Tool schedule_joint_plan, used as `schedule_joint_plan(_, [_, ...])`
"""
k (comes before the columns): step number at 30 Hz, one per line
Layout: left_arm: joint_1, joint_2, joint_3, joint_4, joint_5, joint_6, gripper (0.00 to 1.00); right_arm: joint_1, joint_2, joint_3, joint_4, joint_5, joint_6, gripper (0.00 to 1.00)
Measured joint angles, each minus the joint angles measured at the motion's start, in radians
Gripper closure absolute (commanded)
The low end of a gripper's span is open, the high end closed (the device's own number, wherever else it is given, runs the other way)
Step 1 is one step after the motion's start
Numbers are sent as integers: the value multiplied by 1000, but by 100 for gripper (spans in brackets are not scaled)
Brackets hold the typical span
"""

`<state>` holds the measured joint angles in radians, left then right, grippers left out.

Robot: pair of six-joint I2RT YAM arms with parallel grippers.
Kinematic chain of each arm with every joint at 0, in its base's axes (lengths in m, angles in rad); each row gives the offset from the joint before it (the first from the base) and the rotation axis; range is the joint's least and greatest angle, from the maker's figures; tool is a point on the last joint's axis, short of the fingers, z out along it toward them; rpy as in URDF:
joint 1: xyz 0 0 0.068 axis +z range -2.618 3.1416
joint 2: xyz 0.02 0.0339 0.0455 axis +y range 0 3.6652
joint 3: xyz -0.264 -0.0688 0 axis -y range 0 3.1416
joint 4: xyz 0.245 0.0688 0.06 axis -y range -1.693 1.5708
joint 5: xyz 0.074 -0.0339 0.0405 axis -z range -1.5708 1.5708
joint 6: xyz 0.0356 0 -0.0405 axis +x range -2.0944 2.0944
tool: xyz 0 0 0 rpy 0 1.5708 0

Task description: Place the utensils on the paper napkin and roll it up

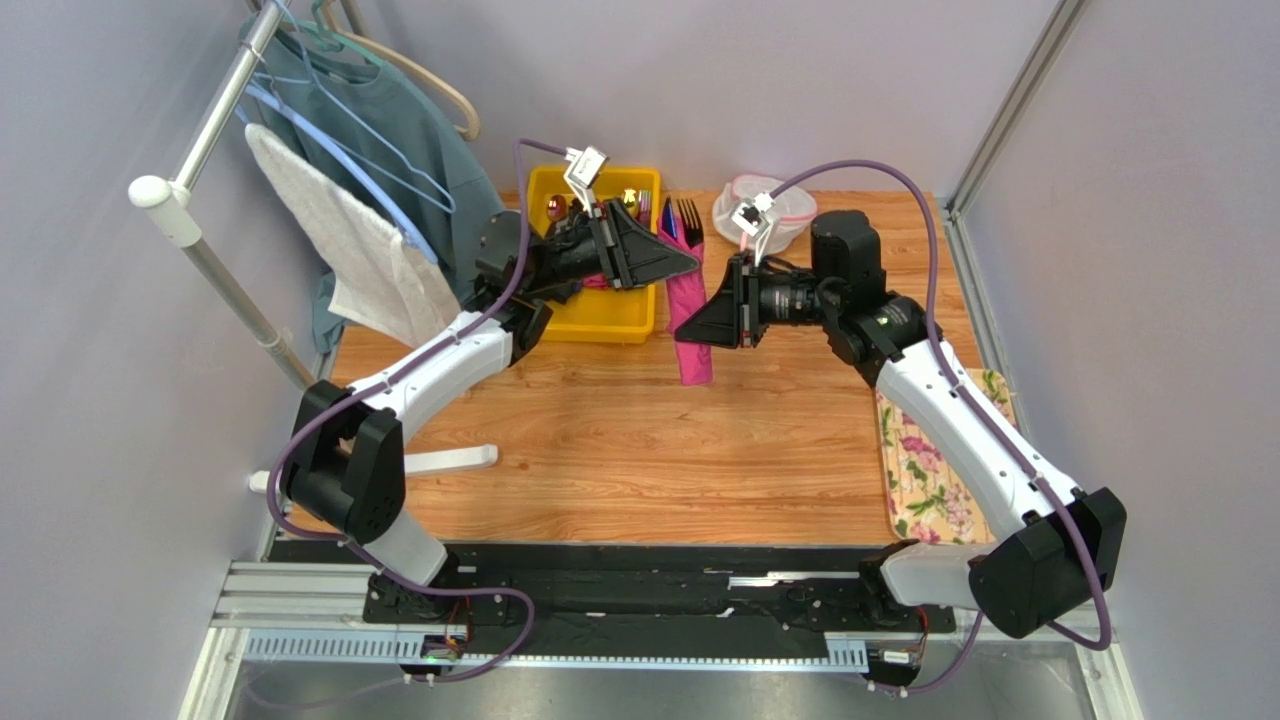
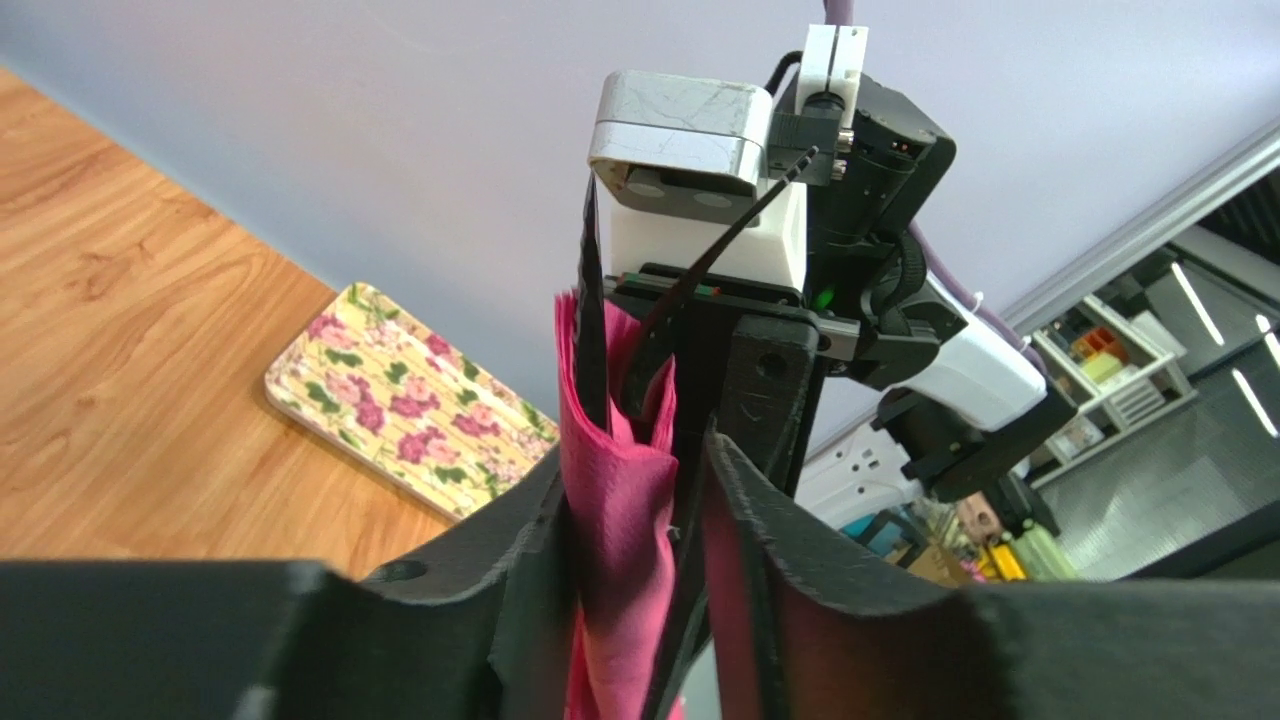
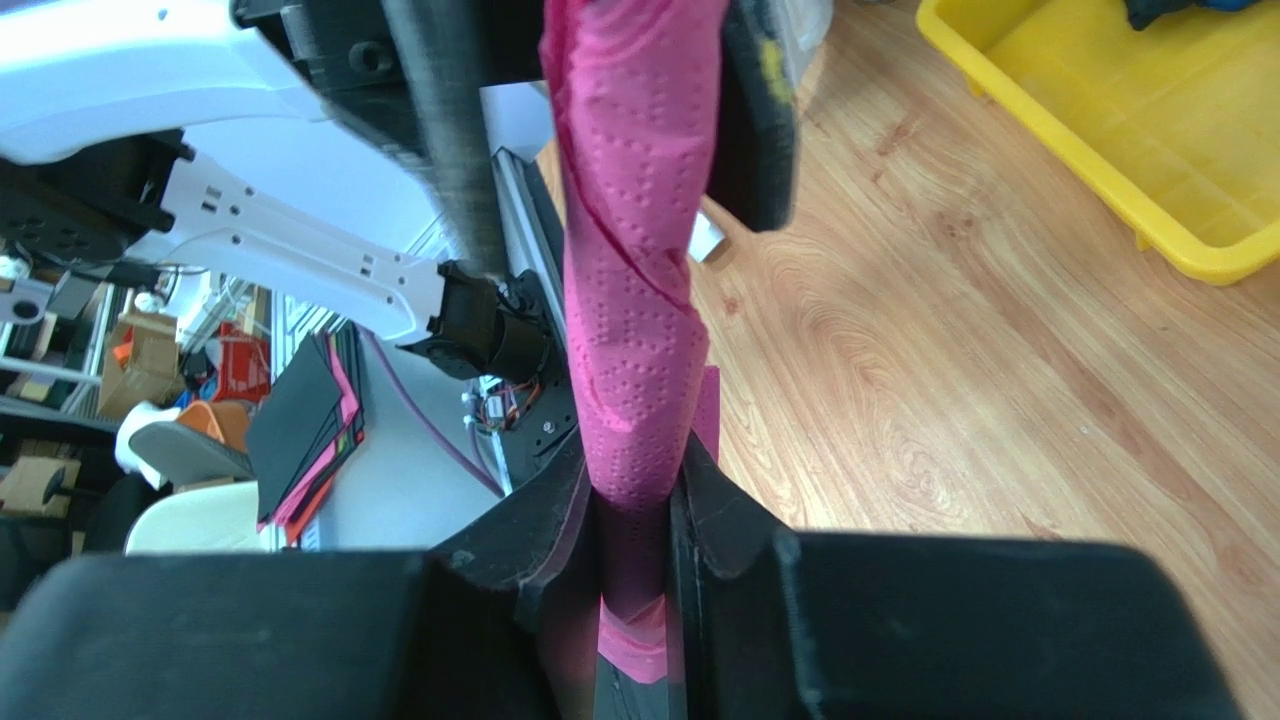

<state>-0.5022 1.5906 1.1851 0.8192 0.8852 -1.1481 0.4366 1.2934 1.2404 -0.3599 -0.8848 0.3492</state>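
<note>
A pink paper napkin (image 3: 639, 300), rolled around dark utensils (image 1: 688, 222), is held over the far middle of the table (image 1: 631, 450), just right of a yellow bin (image 1: 601, 323). The right gripper (image 3: 639, 518) pinches the roll. The left gripper (image 2: 639, 458) sits slack around it. The paper looks light, soft and easily torn, so it is likely best gripped mid-length, over the stiff cutlery.

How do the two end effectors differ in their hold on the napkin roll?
The left end effector has its jaws apart, with a gap beside the paper napkin; the right end effector pinches it. The left reaches in from the yellow bin side, the right from opposite. Both straddle the roll.
</note>
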Motion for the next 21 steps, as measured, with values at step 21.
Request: schedule_joint_plan(21, [14,-36,-59,-37,-31,25,43,-10,-5,51,86,68,75,100])
